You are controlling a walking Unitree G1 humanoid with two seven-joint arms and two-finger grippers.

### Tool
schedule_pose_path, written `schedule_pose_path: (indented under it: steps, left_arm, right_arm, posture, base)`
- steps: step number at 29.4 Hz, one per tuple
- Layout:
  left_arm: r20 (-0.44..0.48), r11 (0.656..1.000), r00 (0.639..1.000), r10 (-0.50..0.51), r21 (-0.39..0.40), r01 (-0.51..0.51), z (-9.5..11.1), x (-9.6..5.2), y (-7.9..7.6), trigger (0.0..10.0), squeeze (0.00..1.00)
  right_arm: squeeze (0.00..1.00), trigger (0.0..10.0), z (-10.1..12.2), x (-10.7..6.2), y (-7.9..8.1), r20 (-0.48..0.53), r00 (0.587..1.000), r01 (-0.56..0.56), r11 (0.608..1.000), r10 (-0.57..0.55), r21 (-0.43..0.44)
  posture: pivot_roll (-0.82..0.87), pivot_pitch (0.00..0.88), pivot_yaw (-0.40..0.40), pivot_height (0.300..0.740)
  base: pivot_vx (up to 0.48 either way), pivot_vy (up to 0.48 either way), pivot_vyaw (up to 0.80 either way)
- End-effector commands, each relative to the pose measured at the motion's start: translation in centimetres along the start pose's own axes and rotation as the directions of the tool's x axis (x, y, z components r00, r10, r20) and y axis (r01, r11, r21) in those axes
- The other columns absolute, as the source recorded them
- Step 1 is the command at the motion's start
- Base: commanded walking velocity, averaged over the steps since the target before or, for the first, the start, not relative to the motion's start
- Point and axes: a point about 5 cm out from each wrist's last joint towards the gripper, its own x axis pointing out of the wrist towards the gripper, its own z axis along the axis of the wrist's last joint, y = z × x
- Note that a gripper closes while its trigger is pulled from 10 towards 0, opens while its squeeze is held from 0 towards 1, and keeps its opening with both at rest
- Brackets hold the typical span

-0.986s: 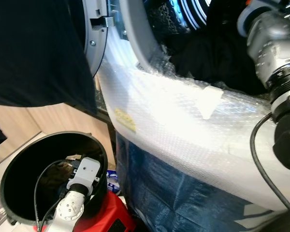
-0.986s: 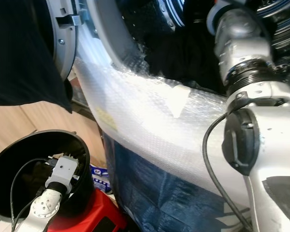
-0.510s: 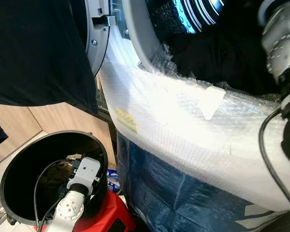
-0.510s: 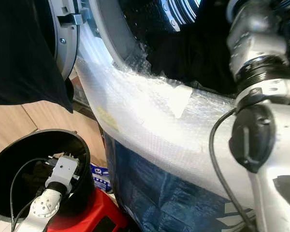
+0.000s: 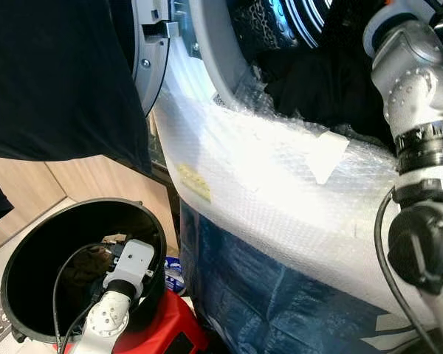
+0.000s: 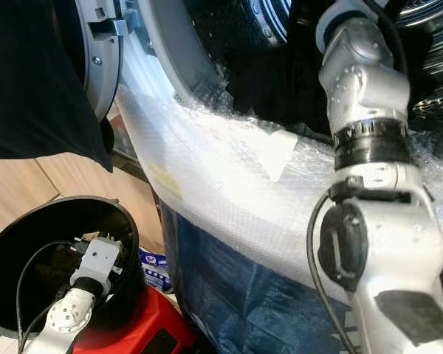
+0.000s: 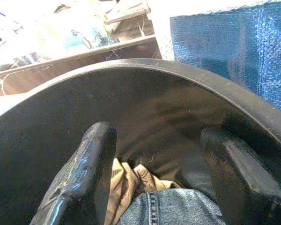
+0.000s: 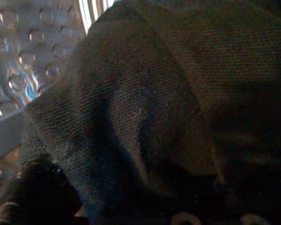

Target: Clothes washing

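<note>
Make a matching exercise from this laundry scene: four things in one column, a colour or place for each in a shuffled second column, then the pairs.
Things:
1. bucket
2. stool
3. jeans
4. bubble wrap

Descriptions:
A. red, under the bucket
B. draped over the washer's front
C. black, round
D. blue denim, lying inside the bucket

Pairs: 1-C, 2-A, 3-D, 4-B

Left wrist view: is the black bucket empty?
No. Inside the black bucket, a denim garment and a tan cloth lie between the open fingers of the left pincer.
</note>
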Motion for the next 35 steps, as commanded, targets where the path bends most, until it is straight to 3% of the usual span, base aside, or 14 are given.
schedule_pose_path:
  steps: [1,6,10,16,25,28,30,35]
  left_arm:
    - [-0.060,0.999,0.998,-0.038,-0.003,0.038,-1.2,-0.7,-1.0,10.0,0.00]
    - [-0.060,0.999,0.997,-0.046,-0.006,0.046,-1.2,-0.7,-1.4,10.0,0.00]
    - [-0.063,0.999,0.997,-0.047,-0.011,0.047,-1.1,-0.6,-1.5,10.0,0.00]
    - [-0.063,0.998,0.996,-0.060,-0.008,0.059,-1.1,-0.5,-1.7,10.0,0.00]
    - [-0.063,0.999,0.997,-0.047,-0.009,0.047,-1.1,-0.4,-1.5,10.0,0.00]
    - [-0.063,0.999,0.997,-0.049,-0.008,0.049,-1.0,-0.3,-1.5,10.0,0.00]
    - [-0.061,0.999,0.997,-0.049,-0.008,0.049,-0.9,-0.2,-1.5,10.0,0.00]
    - [-0.059,0.999,0.997,-0.049,-0.006,0.049,-0.9,-0.2,-1.5,10.0,0.00]
  right_arm:
    - [0.00,10.0,2.3,-1.2,0.5,0.069,0.998,-0.008,1.000,0.006,0.022]
    - [0.00,10.0,1.8,-2.6,0.6,0.052,0.999,-0.015,1.000,0.015,0.004]
    - [0.00,10.0,2.2,-5.5,0.3,0.079,0.997,-0.028,0.999,0.026,0.025]
    - [0.00,10.0,-1.0,-6.8,0.4,-0.043,0.996,-0.075,0.997,0.074,-0.020]
    - [0.00,10.0,0.3,-8.1,-0.2,-0.010,0.995,-0.104,0.994,0.104,-0.019]
    - [0.00,10.0,0.8,-8.5,0.4,0.008,0.984,-0.178,0.984,0.178,0.014]
    - [0.00,10.0,0.9,-8.8,1.0,0.005,0.969,-0.246,0.969,0.246,-0.006]
    - [0.00,10.0,1.1,-9.5,1.2,-0.013,0.958,-0.286,0.956,0.286,-0.057]
  posture:
    - [0.01,0.144,-0.038,0.740]
    - [0.00,0.148,-0.040,0.740]
    - [-0.01,0.150,-0.042,0.740]
    - [-0.02,0.149,-0.041,0.740]
    - [-0.02,0.149,-0.040,0.740]
    - [-0.02,0.147,-0.041,0.740]
    - [-0.02,0.146,-0.040,0.740]
    - [-0.02,0.147,-0.040,0.740]
  base:
    - [0.000,0.000,0.00]
    - [0.000,0.000,0.00]
    - [0.000,0.000,0.00]
    - [0.000,0.000,0.00]
    - [0.000,0.000,0.00]
    - [0.000,0.000,0.00]
    - [0.000,0.000,0.00]
    - [0.000,0.000,0.00]
